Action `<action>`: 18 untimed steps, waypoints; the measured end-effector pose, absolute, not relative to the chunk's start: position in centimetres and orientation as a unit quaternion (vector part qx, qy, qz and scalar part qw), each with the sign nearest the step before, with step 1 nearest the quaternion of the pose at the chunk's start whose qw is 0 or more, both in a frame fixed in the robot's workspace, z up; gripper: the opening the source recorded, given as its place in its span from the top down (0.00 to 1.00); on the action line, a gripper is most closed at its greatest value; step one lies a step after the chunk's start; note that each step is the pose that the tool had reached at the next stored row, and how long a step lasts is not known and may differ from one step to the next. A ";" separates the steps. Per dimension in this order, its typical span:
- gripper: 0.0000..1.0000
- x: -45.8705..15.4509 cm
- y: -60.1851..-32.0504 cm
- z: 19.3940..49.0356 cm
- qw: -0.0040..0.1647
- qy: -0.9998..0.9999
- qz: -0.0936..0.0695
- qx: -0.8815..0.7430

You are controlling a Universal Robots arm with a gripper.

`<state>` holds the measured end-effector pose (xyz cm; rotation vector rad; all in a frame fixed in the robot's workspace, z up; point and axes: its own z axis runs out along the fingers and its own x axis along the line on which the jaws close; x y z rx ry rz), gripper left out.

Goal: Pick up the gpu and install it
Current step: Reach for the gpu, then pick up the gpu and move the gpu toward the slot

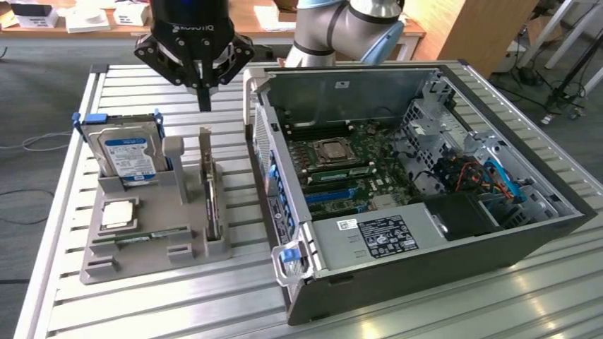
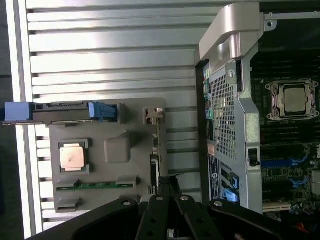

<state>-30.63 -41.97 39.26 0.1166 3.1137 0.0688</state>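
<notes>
The clenched, empty jaws are hovering above the far end of the thin, dark, grey-edged gpu [image 1: 210,189], which is standing edge-up, running near-to-far.

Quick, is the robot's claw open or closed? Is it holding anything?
Gripper: closed, holding nothing, up above the card.

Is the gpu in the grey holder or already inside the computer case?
In the holder: the gpu stands on edge there, outside the computer case.
</notes>
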 end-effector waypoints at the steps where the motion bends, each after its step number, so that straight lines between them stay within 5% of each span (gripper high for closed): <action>1: 0.89 -30.6 -42.1 39.3 0.012 0.999 0.022 0.037; 18: 0.89 -30.7 -42.3 39.3 0.012 0.999 0.022 0.037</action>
